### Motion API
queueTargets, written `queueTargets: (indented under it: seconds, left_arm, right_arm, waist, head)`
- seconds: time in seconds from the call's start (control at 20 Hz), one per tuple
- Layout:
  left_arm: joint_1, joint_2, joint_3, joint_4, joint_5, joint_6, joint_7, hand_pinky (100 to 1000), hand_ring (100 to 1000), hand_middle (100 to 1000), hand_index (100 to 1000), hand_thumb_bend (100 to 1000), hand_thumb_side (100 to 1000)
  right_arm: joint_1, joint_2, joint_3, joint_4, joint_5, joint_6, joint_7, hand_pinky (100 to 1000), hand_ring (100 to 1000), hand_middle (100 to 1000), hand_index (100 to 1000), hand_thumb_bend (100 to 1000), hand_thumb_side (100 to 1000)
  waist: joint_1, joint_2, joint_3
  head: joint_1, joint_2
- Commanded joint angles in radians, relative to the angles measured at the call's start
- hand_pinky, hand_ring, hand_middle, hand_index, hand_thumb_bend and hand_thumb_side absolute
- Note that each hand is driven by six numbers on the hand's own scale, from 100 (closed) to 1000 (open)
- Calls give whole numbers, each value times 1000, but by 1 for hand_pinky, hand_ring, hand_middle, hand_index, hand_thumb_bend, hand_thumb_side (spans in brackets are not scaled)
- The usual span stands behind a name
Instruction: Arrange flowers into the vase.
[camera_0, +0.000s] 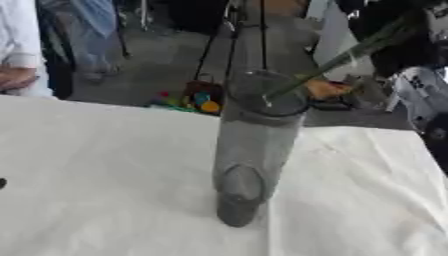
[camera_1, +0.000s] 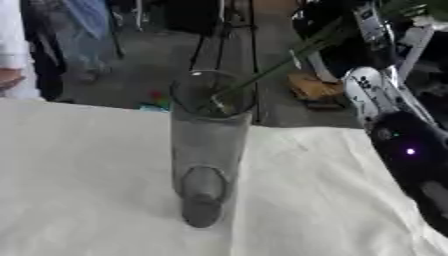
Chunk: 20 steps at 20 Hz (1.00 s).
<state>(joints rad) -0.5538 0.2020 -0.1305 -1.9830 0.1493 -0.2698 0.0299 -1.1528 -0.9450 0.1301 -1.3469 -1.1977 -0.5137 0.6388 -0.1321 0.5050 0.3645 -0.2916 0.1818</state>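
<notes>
A tall clear glass vase (camera_0: 249, 150) stands on the white tablecloth (camera_0: 105, 175) near the middle. A thin green flower stem (camera_1: 280, 62) slants from the upper right down into the vase's mouth, its lower end just inside the rim. My right hand (camera_1: 394, 17) is at the top right corner, closed round the stem's upper part; the bloom is out of view. My right forearm (camera_1: 407, 150) rises along the right edge. A small dark bit of my left hand (camera_0: 2, 183) shows at the left edge.
The table's far edge runs behind the vase, with a grey floor beyond it. Coloured objects (camera_0: 201, 100) and tripod legs (camera_0: 236, 35) stand on that floor. A person in white (camera_0: 17, 50) stands at the far left.
</notes>
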Motion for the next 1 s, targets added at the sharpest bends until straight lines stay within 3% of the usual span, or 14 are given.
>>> queueTargets:
  seconds: [0.05, 0.55, 1.0]
  left_arm:
    - [-5, 9, 2, -17, -4, 0, -2, 730, 663, 891, 931, 252, 1000]
    - [-3, 10, 1, -17, -5, 2, -3, 730, 663, 891, 931, 255, 1000]
    - [0, 12, 2, -17, -6, 3, -2, 730, 662, 891, 931, 258, 1000]
  right_arm:
    - [-19, -27, -10, 15, 21, -244, 248, 100, 100, 100, 100, 111, 223]
    - [-28, -21, 6, 42, 70, -215, 268, 100, 100, 100, 100, 110, 248]
    - [-26, -27, 15, 50, 180, -232, 268, 100, 100, 100, 100, 109, 256]
  waist:
    - [4, -24, -1]
    - [-1, -25, -5]
    - [-5, -28, -11]
  head:
    - [-1, -16]
    - [-5, -24]
    - [-9, -24]
